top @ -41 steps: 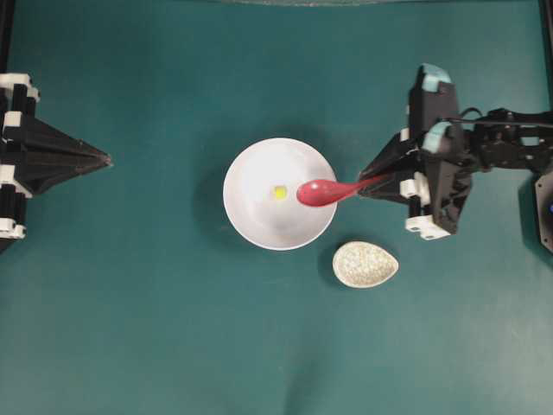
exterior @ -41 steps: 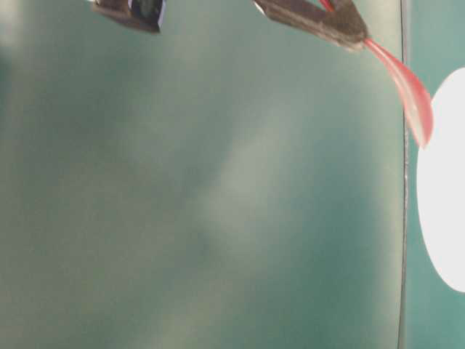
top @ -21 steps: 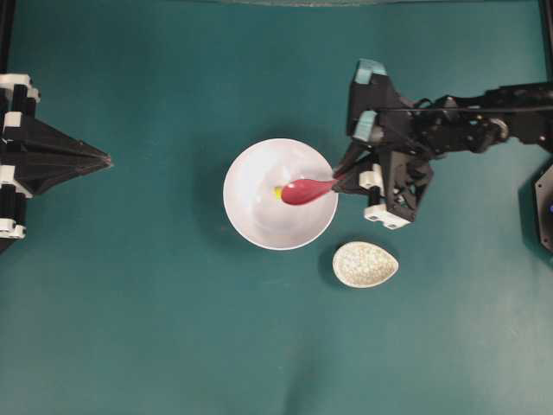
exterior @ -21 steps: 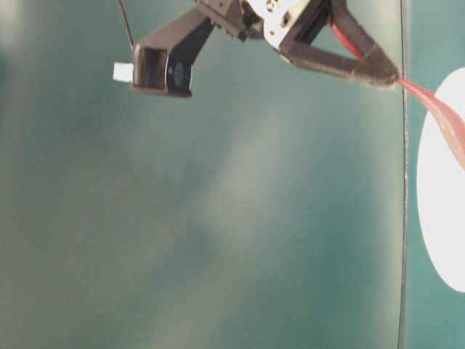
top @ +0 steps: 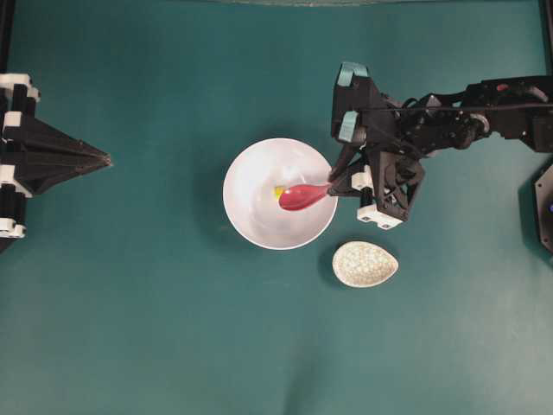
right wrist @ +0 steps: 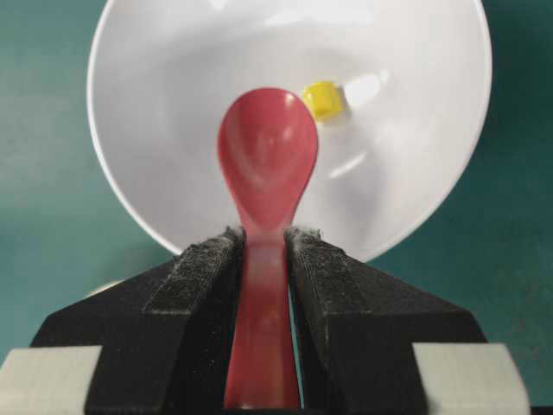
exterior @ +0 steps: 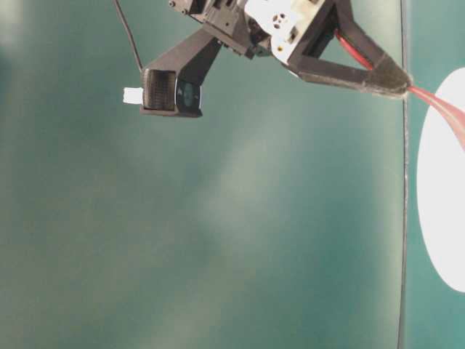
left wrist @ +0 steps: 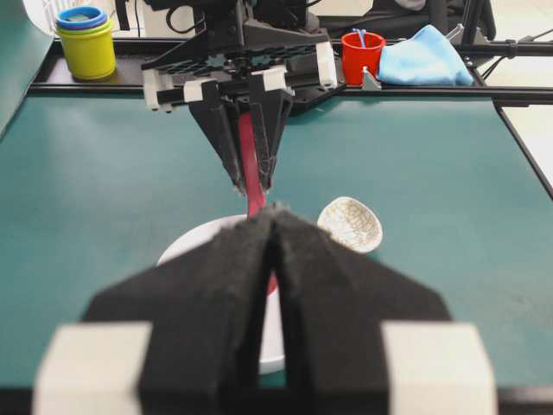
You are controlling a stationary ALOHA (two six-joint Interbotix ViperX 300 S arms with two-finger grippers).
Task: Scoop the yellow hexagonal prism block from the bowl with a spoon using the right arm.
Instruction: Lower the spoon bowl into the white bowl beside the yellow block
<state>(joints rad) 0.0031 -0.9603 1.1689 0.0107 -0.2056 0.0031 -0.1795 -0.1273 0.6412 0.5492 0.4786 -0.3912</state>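
Your right gripper (right wrist: 263, 246) is clamped on the handle of the glossy red-pink soup spoon (right wrist: 268, 156), whose oval scoop sits inside the round glossy white bowl (top: 259, 225). The tiny bright yellow hexagonal block (right wrist: 324, 98) lies on the bowl's floor just beside the scoop's tip. Your left gripper (left wrist: 275, 216) has its fingers pressed together, well apart from the bowl. A speckled beige egg-shaped dish (top: 365, 264) rests on the teal desk (top: 173, 328) near the bowl.

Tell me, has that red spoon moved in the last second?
Yes. Seen from overhead, the spoon, held in the right hand, has slid leftward, further over the bowl, toward the yellow block.
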